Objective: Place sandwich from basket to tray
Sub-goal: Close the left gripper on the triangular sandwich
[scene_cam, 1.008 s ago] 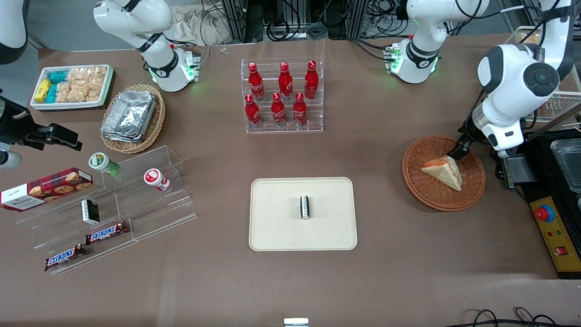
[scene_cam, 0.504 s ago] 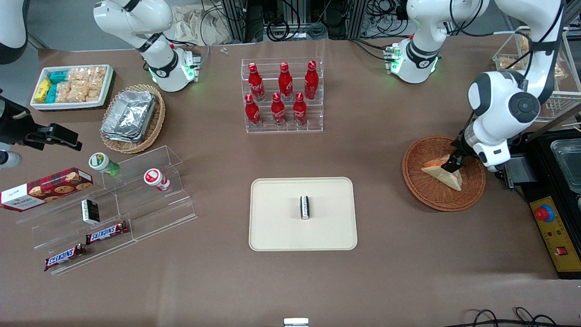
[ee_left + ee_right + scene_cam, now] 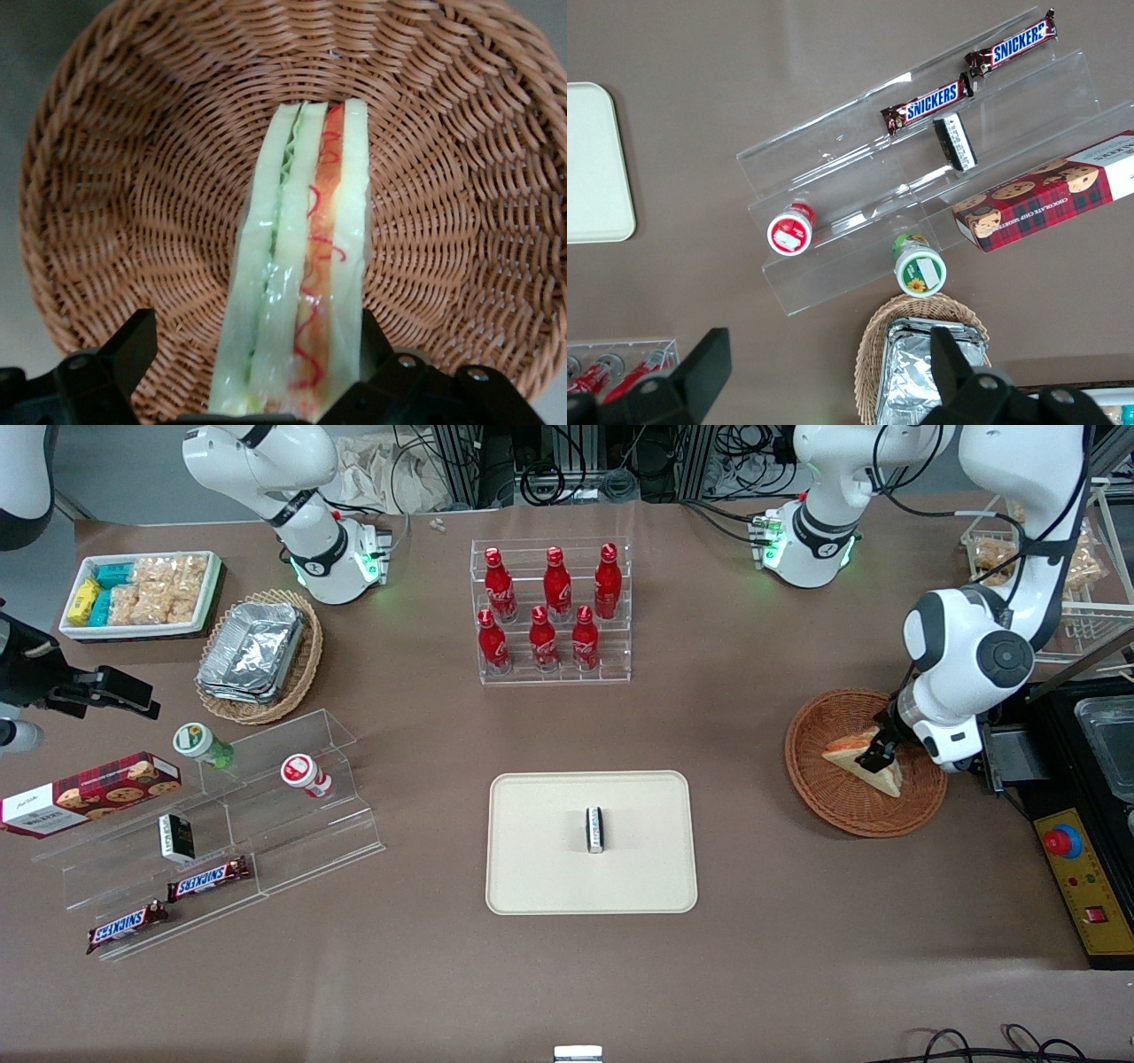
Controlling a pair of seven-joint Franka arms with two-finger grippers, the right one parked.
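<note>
The sandwich (image 3: 846, 758) is a clear-wrapped wedge of pale bread lying in the reddish-brown wicker basket (image 3: 828, 808) toward the working arm's end of the table. In the left wrist view its edge shows green and orange-red filling layers (image 3: 306, 257) over the basket's weave (image 3: 142, 195). My gripper (image 3: 873, 755) is lowered into the basket and stands open astride the sandwich's wide end (image 3: 257, 329). One finger (image 3: 133, 345) is a little apart from the wrap and the other (image 3: 372, 341) is against it. The cream tray (image 3: 540, 868) lies mid-table, nearer the front camera.
A small dark-and-white packet (image 3: 595, 829) stands on the tray. A clear rack of red bottles (image 3: 551, 611) stands farther back. A black control box with a red button (image 3: 1076, 868) sits close beside the basket. Clear snack shelves (image 3: 221, 824) lie toward the parked arm's end.
The arm has swung down and nearer the front camera. The gripper went from the basket's farther edge onto the sandwich, its fingers now on either side of it. The sandwich has not moved.
</note>
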